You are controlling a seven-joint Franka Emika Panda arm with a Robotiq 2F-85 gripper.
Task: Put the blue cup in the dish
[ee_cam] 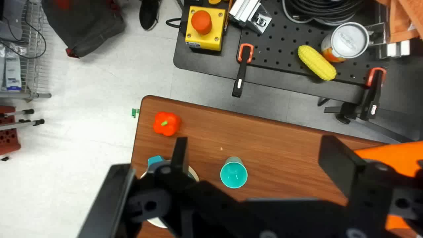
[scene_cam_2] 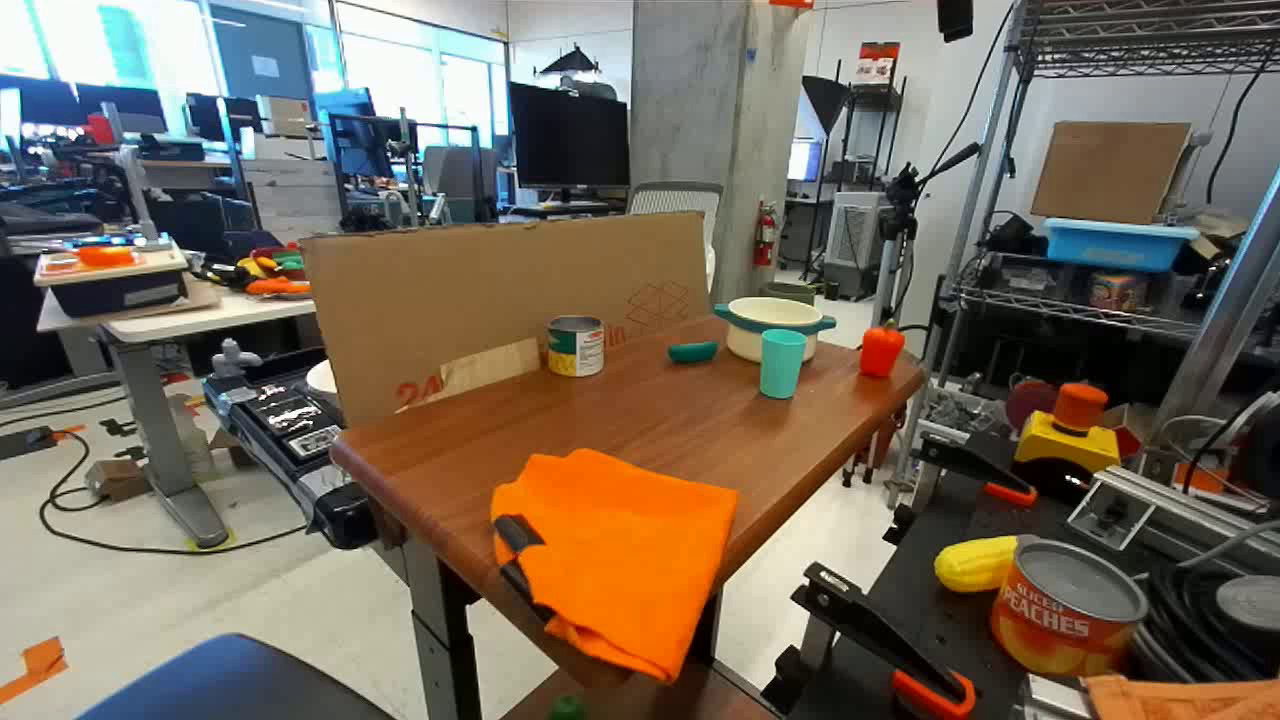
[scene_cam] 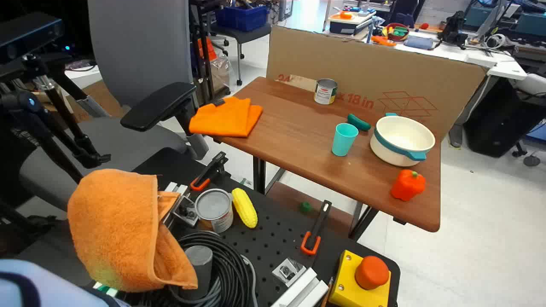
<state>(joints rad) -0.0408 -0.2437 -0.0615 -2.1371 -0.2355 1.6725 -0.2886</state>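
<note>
Gripper [ee_cam: 254, 142]: closest to the lens in the wrist view, its two dark fingers spread wide with brown table [ee_cam: 281, 152] visible between them.
Dish [scene_cam: 403, 137]: cream, with a teal band and teal handles, resting near one end of the table; partly hidden by the gripper in the wrist view.
Blue cup [scene_cam: 344, 140]: upright on the table beside the dish, outside it and apart; wood shows between the two in the wrist view.
Green pickle [scene_cam: 358, 122]: lying just beside the dish; whether they touch cannot be told.
Red-orange pepper [ee_cam: 167, 123]: near the dish, apart from it, toward the table's corner, green stem up.
Tin [scene_cam_2: 576, 350]: standing well apart from the dish, past the pickle, its label partly yellow and green.
Orange cloth [scene_cam_2: 620, 560]: folded, well apart from the dish, at the opposite end of the table and reaching over its edge.
Cardboard panel [scene_cam: 354, 72]: upright beyond the dish in an exterior view.
Black bench [ee_cam: 274, 72]: across a strip of floor [ee_cam: 105, 76] from the dish's table.
Yellow corn [ee_cam: 317, 62]: on the bench, well apart from the dish, just beside the peach can [scene_cam_2: 1068, 610].
Button box [ee_cam: 205, 39]: yellow with a red-orange knob, on the bench, well apart from the dish.
</note>
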